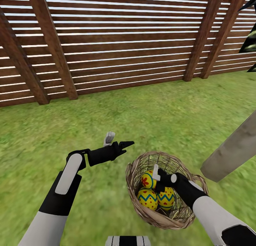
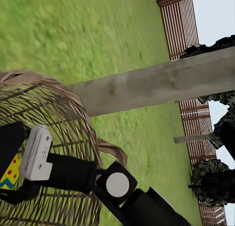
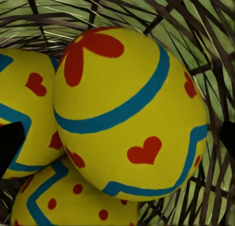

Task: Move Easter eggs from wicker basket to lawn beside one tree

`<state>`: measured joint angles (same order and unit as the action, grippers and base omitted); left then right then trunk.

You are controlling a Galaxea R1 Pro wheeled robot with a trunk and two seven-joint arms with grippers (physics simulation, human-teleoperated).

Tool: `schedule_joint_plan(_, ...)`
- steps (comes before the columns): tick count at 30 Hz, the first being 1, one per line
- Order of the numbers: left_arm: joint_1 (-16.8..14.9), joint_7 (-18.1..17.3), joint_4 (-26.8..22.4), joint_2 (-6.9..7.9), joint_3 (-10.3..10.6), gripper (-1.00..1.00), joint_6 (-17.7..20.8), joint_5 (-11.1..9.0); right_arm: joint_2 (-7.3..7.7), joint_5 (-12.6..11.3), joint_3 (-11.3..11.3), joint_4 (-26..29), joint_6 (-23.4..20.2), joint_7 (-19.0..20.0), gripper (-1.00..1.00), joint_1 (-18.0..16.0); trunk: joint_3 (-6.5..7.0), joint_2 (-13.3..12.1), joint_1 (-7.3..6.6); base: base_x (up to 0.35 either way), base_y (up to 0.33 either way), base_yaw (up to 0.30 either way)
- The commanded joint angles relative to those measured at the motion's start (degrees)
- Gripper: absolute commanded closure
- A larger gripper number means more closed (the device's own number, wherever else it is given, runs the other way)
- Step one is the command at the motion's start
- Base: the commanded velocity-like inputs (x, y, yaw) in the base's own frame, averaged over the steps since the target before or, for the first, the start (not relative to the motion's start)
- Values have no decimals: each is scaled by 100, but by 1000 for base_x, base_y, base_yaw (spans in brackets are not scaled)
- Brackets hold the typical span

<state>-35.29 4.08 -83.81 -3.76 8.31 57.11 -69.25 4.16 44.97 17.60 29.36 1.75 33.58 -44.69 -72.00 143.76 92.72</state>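
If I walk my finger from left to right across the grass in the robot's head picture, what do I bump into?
Left hand → wicker basket holding the Easter eggs → tree.

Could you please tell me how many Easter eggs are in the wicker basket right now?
3, all in the wicker basket: the flower-marked egg at the back under the right gripper, the zigzag egg at front left, and the third egg beside it, partly covered by the gripper.

Bright, even, shadowless daylight; soft blurry lawn texture.
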Motion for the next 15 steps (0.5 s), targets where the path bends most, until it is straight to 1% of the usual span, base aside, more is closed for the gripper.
schedule_joint_plan(1, -3, 45, -3, -2, -4, -100, 19, -44, 5, 56, 16, 11, 35, 9, -100, -14, -4, 2, -1, 0, 0, 0)
schedule_joint_plan(2, -4, 48, 2, -2, 3, -100, 19, -44, 2, 56, 16, 14, 152, 9, -100, -27, -4, 2, -1, 0, 0, 0)
schedule_joint_plan(8, -4, 48, 5, -2, 4, -100, 19, -44, 3, 56, 16, 88, 224, 21, -100, -39, -4, 2, -1, 0, 0, 0)
schedule_joint_plan(11, -4, 46, 5, -2, 4, -100, 19, -44, 6, 56, 13, 114, 364, 4, -100, -40, -4, 2, -1, 0, 0, 0)
schedule_joint_plan(15, -4, 47, 12, -2, 9, -100, 19, -44, 6, 56, 15, 114, 399, -7, -100, -40, -93, 7, 9, 0, 0, 0)
